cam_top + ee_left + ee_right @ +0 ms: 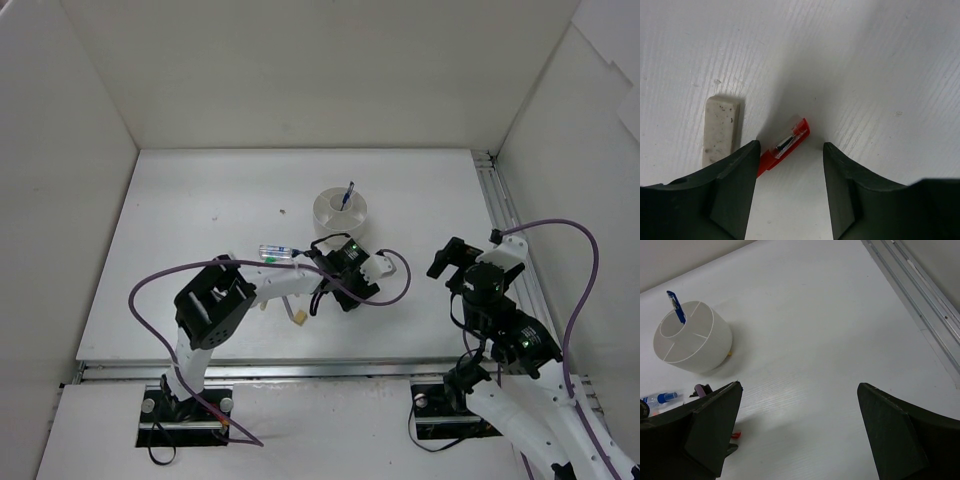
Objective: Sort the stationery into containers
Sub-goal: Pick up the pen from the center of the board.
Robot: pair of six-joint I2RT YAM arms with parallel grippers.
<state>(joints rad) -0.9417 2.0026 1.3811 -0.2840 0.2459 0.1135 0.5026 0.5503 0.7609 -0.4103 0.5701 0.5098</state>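
Observation:
The white divided tub (341,212) stands mid-table with a blue pen (347,193) upright in it. It also shows in the right wrist view (692,337), with the pen (676,307). My left gripper (349,288) is open just above the table, right in front of the tub. In its wrist view the left gripper (790,148) stands over a red pen (786,144) whose end lies by the left finger. A beige eraser (720,129) lies to the left. My right gripper (450,258) (800,387) is open and empty, raised at the right.
A clear blue-capped tube (275,249) (657,399) lies left of the tub, with a green bit beside it. A small beige piece (298,318) lies near the front edge under the left arm. A metal rail (500,215) runs along the right side.

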